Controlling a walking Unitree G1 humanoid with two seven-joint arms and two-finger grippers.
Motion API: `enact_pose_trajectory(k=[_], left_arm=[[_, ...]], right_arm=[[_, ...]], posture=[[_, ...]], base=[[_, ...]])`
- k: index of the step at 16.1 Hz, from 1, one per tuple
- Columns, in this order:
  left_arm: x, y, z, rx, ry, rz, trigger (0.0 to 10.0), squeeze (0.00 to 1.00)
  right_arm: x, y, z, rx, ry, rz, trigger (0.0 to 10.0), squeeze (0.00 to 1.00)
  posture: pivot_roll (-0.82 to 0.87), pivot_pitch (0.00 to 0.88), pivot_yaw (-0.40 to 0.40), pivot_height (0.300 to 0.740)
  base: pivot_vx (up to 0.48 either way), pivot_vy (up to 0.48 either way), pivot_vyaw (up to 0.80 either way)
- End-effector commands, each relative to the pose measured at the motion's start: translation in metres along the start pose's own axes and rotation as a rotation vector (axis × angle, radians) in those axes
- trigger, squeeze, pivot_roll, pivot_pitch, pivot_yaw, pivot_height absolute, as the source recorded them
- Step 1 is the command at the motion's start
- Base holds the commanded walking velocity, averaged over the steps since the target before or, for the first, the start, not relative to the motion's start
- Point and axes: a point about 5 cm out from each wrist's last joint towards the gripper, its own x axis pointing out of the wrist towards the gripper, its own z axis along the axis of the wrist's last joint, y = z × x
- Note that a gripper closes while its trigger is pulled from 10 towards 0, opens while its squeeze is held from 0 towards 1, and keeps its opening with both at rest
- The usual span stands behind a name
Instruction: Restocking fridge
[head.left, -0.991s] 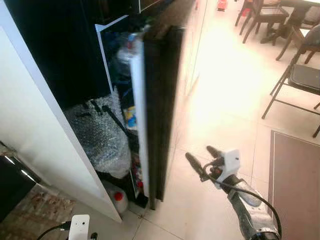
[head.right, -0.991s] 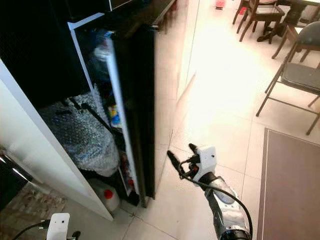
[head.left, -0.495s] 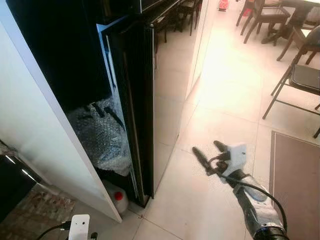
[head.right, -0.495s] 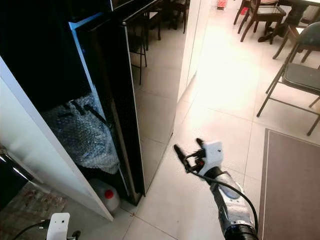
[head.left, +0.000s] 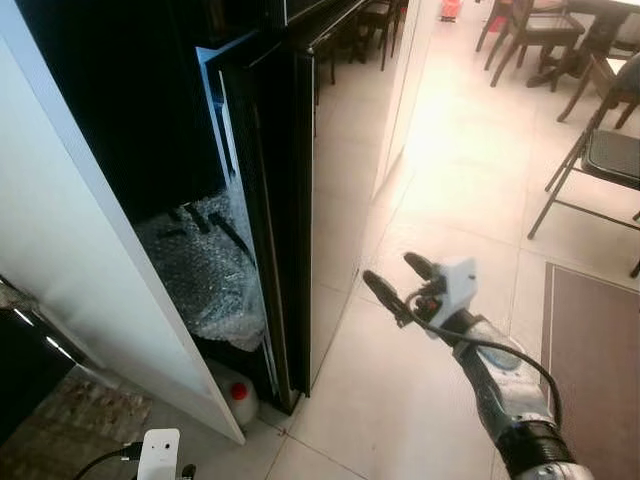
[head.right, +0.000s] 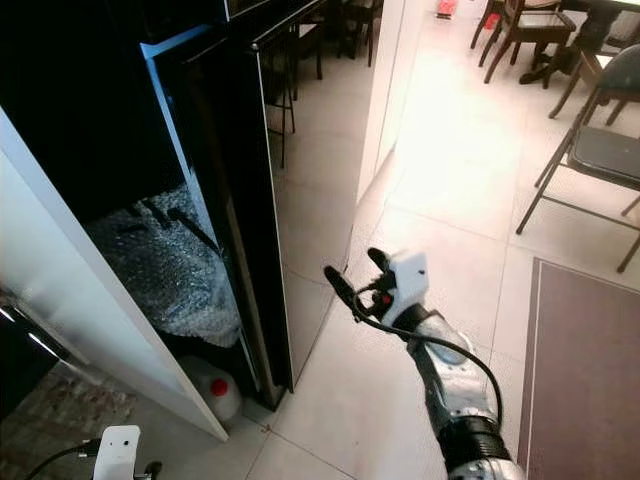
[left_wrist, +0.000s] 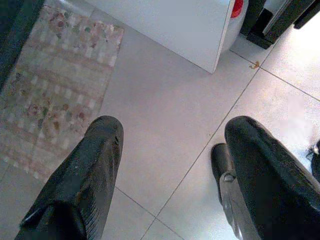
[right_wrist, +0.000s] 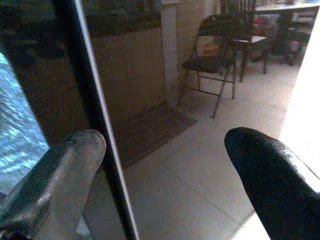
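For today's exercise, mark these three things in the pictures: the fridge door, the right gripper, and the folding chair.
fridge door (head.right: 310, 190), right eye view, on its glossy black front.
right gripper (head.right: 352, 268), right eye view, midway between its fingertips.
folding chair (head.right: 600, 150), right eye view, on its seat.

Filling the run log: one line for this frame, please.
phase: closing fridge | black glossy fridge door: nearly shut | right gripper: jaws open, beside door, not touching | left gripper: idle, jaws open above tiled floor
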Motion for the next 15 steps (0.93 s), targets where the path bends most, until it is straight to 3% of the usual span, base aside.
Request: enact_pose_trajectory(k=[1, 9, 13, 15], left_arm=[[-0.001, 0.001, -0.004, 0.005, 0.015, -0.013, 10.0, 0.0], [0.001, -0.004, 0.002, 0.008, 0.003, -0.02, 10.0, 0.0], [0.001, -0.004, 0.002, 0.008, 0.003, -0.015, 10.0, 0.0], [0.001, -0.003, 0.002, 0.007, 0.003, -0.015, 10.0, 0.0]], right_arm=[[0.011, 0.013, 0.009, -0.012, -0.02, 0.113, 10.0, 0.0], [0.05, 0.008, 0.044, -0.139, -0.02, 0.217, 10.0, 0.0], [0.057, 0.01, 0.048, -0.155, 0.012, 0.311, 10.0, 0.0], [0.06, 0.006, 0.051, -0.163, 0.012, 0.282, 10.0, 0.0]], posture=[[-0.15, 0.045, 0.015, 0.74], [-0.14, 0.039, 0.017, 0.74], [-0.13, 0.033, 0.017, 0.74], [-0.13, 0.03, 0.015, 0.74]], base=[[0.0, 0.0, 0.0], [0.0, 0.0, 0.0], [0.0, 0.0, 0.0], [0.0, 0.0, 0.0]])
